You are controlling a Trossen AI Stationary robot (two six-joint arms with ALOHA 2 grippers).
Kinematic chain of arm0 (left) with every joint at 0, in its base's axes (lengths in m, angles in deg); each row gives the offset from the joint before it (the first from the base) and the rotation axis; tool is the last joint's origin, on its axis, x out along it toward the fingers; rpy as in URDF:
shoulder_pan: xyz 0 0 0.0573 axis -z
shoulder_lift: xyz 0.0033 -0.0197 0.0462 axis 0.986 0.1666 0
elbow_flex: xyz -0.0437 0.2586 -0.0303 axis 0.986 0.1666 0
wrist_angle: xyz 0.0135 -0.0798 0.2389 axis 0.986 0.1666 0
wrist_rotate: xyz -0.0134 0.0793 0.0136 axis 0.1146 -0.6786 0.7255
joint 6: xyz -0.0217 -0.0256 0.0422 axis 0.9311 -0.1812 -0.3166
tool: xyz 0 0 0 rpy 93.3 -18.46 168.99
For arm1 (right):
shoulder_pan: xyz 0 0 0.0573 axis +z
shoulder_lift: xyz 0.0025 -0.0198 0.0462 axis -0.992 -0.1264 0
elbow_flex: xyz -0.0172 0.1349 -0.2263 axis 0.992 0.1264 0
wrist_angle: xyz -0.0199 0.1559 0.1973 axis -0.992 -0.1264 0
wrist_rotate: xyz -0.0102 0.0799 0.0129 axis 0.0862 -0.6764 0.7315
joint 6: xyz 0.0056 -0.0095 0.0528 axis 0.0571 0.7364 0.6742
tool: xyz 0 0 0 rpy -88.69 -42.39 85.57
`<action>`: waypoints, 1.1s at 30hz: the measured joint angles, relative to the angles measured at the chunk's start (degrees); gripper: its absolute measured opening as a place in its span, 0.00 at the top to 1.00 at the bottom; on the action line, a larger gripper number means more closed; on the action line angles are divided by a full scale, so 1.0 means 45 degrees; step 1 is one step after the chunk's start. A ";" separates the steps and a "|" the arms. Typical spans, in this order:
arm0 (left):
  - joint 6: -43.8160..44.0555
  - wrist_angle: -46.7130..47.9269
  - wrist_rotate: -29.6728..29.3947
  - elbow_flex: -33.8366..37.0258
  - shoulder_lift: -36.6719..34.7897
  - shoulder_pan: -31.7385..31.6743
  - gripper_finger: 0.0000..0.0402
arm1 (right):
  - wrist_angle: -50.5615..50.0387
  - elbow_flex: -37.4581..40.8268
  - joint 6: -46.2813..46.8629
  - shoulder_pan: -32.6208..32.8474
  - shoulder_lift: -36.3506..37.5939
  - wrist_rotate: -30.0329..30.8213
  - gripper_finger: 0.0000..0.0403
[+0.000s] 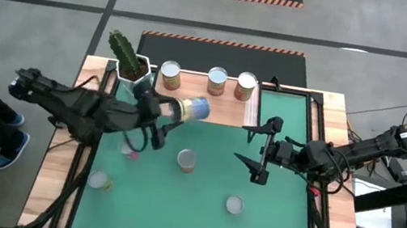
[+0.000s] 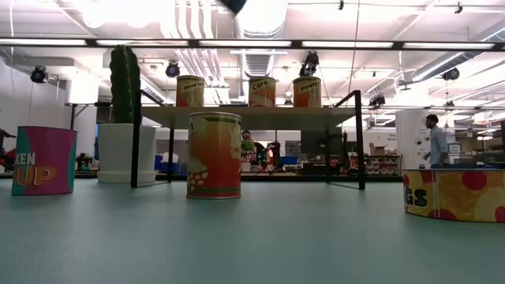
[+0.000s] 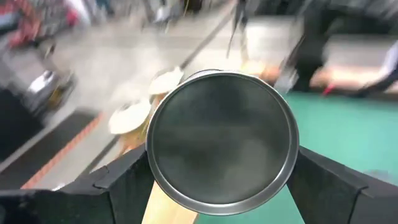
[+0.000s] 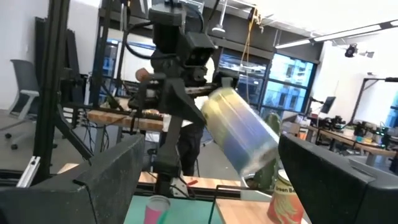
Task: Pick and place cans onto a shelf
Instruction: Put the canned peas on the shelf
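the left hand (image 1: 164, 116) grips a blue-and-yellow can (image 1: 190, 109) by its sides, carrying it tilted in the air just over the front edge of the shelf (image 1: 224, 111), near the shelf's left half. the can's silver end (image 3: 222, 142) fills the left wrist view, sitting squarely between that hand's two dark fingers (image 3: 121, 180). from the right wrist view the same can (image 4: 239, 137) shows slanted, clear of the boards below. three cans (image 1: 216, 81) already stand in a row along the shelf's back, beside a cactus pot (image 1: 132, 66) at its left end. four more cans (image 1: 186, 160) stand scattered on the green bench (image 1: 284, 225). the right hand (image 1: 257, 147) hangs over the bench to the right of the shelf's front, fingers spread wide and holding nothing.
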 joint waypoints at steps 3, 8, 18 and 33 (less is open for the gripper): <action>0.1093 0.3085 0.0002 -0.1566 0.0918 -0.0648 0.26 | -0.0024 0.0000 -0.0002 0.0000 -0.0010 0.0132 0.12; 0.2044 0.6400 0.0988 -0.3516 0.2233 -0.1806 0.26 | -0.0044 0.0000 -0.0010 0.0000 -0.0024 0.0141 0.12; 0.1769 0.7746 0.3492 -0.4783 0.3567 -0.3845 0.26 | -0.0110 0.0005 -0.0010 0.0000 -0.0024 0.0146 0.12; 0.1042 0.7719 0.5780 -0.4747 0.4521 -0.5620 0.26 | -0.0180 0.0010 -0.0019 0.0000 -0.0029 0.0141 0.12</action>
